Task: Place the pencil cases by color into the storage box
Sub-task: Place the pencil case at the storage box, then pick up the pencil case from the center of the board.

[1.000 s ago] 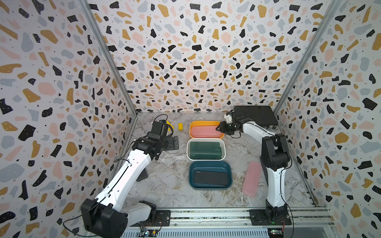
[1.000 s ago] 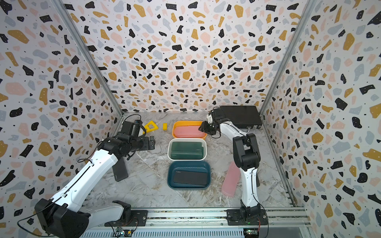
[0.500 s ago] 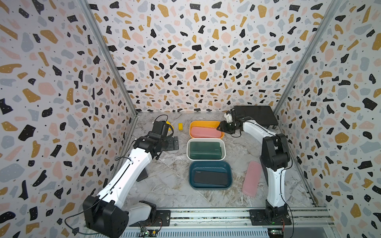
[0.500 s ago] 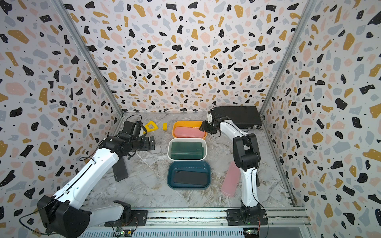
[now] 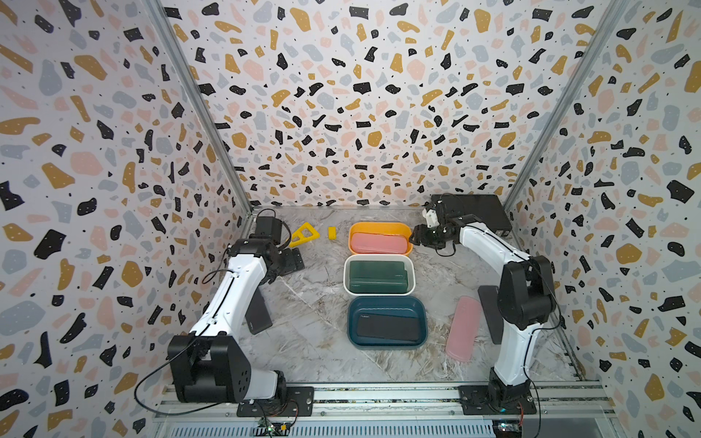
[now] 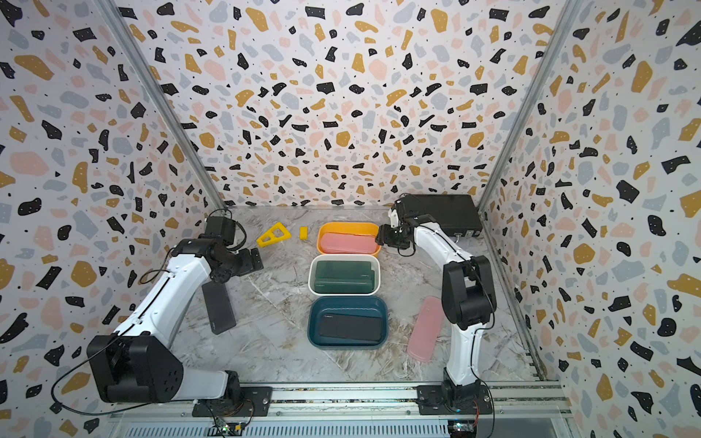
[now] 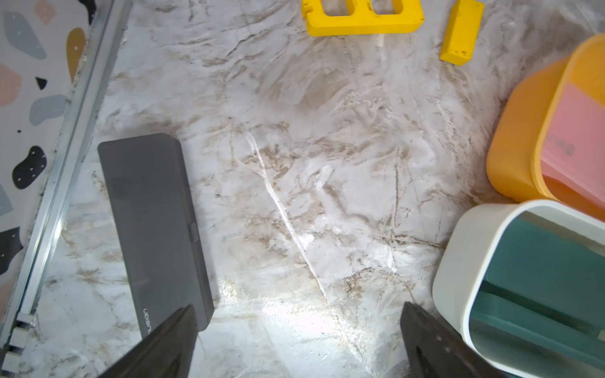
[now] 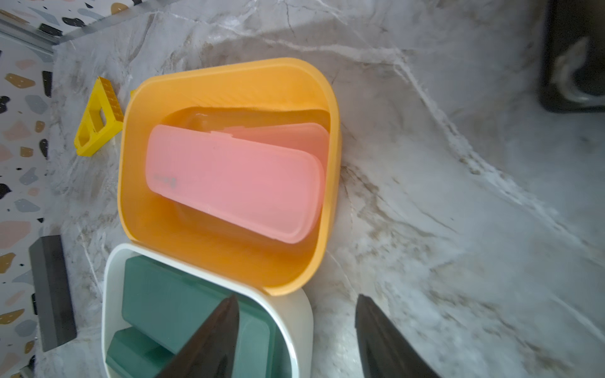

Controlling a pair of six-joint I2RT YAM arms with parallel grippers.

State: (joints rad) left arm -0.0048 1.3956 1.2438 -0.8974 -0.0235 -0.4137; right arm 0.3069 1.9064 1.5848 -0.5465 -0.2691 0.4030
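L gripper (image 7: 298,307) jaws wide apart, R gripper (image 8: 296,296) jaws apart, yellow bits (image 7: 360,28), briefcase (image 5: 474,208) near orange bin (image 8: 229,78)

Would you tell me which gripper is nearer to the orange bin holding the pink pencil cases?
Right. The right gripper hovers close beside one end of the orange bin; the left gripper is far off on the opposite side, farther out than the small yellow block.

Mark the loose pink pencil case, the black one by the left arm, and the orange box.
pink pencil case (image 5: 463,328), in a top view, middle of its lid.
black pencil case (image 7: 154,229), left wrist view, middle of its top face.
orange box (image 8: 229,85), right wrist view, inner wall.
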